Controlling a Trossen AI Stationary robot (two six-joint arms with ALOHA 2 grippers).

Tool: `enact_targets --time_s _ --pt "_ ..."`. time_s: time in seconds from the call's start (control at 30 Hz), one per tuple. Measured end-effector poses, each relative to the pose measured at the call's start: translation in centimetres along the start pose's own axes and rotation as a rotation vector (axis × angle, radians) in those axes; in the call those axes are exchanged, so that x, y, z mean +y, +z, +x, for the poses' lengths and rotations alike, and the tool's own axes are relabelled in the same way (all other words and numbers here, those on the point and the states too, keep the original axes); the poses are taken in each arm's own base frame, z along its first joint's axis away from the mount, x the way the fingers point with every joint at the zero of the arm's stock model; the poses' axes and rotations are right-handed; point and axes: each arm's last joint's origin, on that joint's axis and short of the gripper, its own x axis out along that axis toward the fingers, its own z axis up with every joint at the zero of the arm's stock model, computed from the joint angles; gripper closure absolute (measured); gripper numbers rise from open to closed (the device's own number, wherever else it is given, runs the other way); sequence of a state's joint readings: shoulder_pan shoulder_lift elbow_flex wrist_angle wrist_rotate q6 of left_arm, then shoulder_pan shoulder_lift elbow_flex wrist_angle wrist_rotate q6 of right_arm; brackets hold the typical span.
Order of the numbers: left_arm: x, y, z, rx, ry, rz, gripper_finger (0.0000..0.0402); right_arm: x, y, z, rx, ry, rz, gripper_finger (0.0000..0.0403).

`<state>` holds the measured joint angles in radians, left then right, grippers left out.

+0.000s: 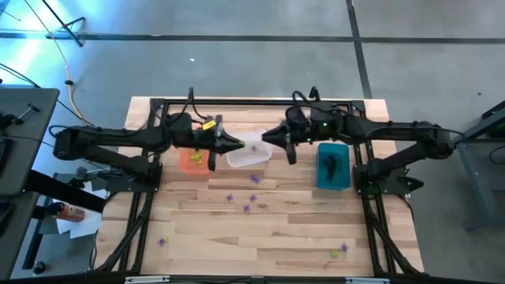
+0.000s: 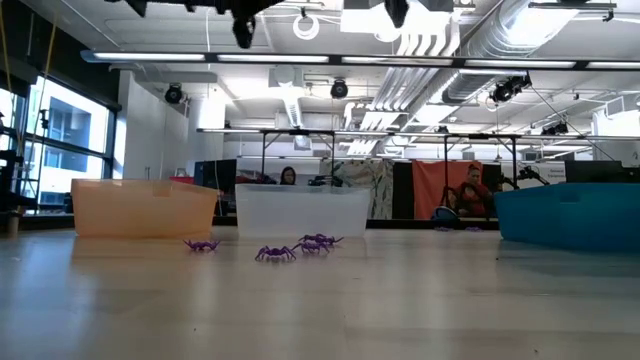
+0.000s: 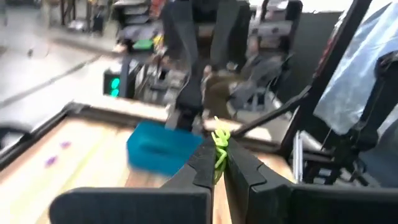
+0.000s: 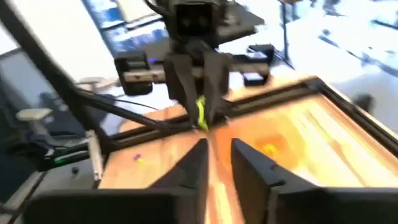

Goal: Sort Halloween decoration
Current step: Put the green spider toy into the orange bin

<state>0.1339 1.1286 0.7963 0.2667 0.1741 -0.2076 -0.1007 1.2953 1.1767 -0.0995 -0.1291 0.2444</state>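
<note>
Above the clear bin (image 1: 249, 153) at the middle of the desk (image 1: 268, 237), the left gripper (image 3: 216, 163) has its fingers pinched tight on a yellow-green spider trinket (image 3: 220, 144). The right gripper (image 4: 219, 157) faces it just beside, fingers slightly parted and holding nothing. Purple spider trinkets (image 2: 298, 247) lie scattered on the wood in front of the bins, a few more sit near the desk's front edge, and the orange bin (image 1: 194, 160) and teal bin (image 1: 332, 166) flank the clear one.
</note>
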Motion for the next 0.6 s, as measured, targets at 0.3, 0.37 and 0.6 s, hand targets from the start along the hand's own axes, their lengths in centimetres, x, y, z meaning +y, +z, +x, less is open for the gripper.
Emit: enact_targets --time_s 0.3,0.37,0.6 --pt "1.4 -0.9 -6.1 0.27 0.375 -0.111 0.0401 -1.1 -0.6 -3.3 0.103 -0.298 0.098 0.0224" --pt "1.6 -1.5 -6.8 0.327 0.44 -0.145 0.0401 -1.3 -0.9 -3.4 0.137 -0.319 0.106 0.0215" --pt "4.7 -4.2 -8.2 0.553 0.747 -0.449 0.0401 -1.7 -1.8 -2.5 0.193 -0.343 0.132 0.021"
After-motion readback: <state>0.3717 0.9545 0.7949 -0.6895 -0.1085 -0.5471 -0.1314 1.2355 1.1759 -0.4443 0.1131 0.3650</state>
